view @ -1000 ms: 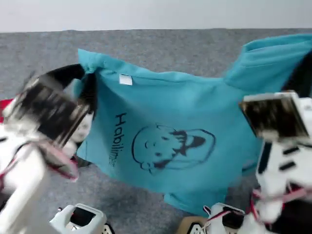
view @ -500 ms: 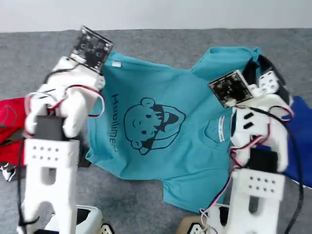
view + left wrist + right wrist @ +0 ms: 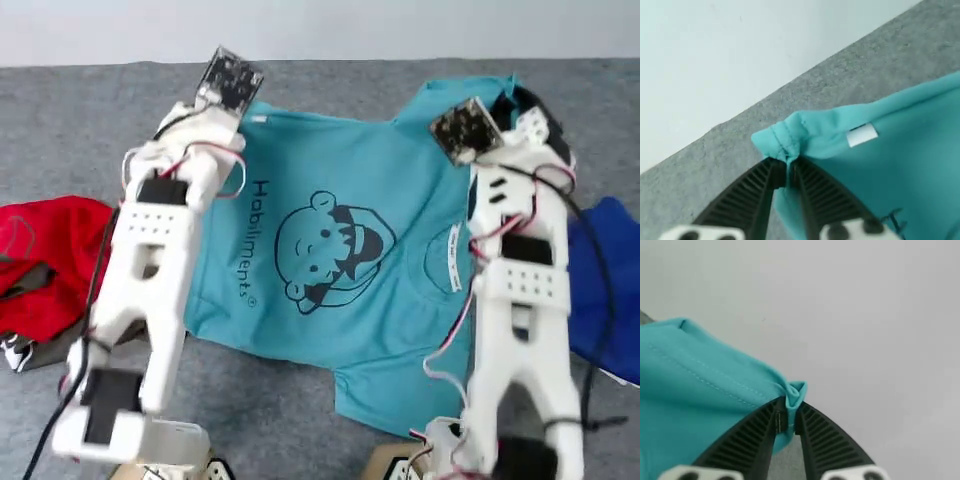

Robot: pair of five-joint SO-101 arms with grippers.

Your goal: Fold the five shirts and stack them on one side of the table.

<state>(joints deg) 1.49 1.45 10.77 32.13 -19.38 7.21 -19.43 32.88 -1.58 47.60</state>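
Grey bench carries the teal shirt, spread print-up between your arms, with a red shirt and a blue shirt at its sides. Left claw and right claw each pinch a far corner. You seem to be laying it flat; next, lower both corners evenly and let go.

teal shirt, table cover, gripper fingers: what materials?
Teal shirt: soft matte knit, likely cotton jersey; it bunches, hem stitched. Table cover: grey, speckled, looks like felt or low carpet. Left gripper fingers: black ribbed hard plastic, probably printed.
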